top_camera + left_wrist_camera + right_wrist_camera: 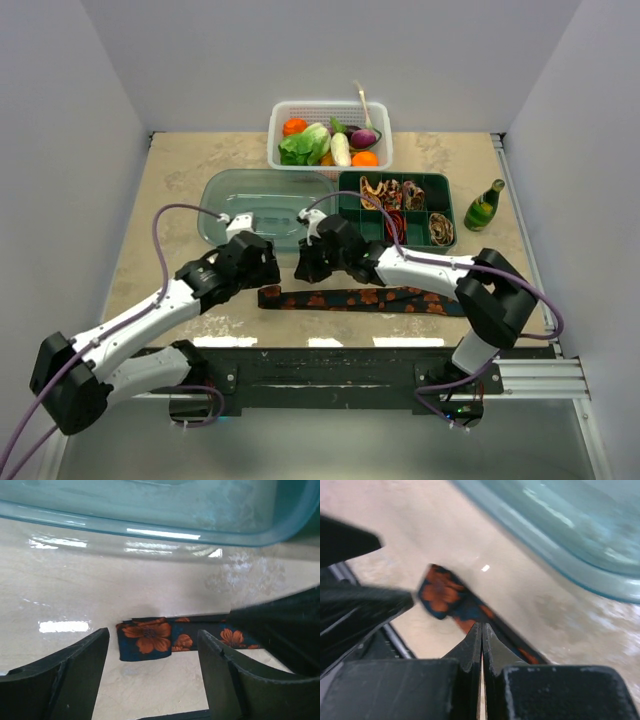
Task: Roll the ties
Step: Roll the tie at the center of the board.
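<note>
A black tie with orange flowers (360,298) lies flat along the table's front, in front of both arms. Its left end (145,639) looks folded over once. My left gripper (256,268) hovers just above that end, jaws open, and the folded end shows between the fingers (152,652) with nothing gripped. My right gripper (306,268) is shut, its tip (481,626) right over the tie (440,596) a little to the right of the fold. Nothing shows between its pads. Several rolled ties (400,195), red and tan patterned, sit in a green tray.
A clear teal tub (265,198) stands just behind both grippers. The green compartment tray (348,205) is to its right, a white basket of toy vegetables (330,135) at the back, and a green bottle (484,206) at the far right.
</note>
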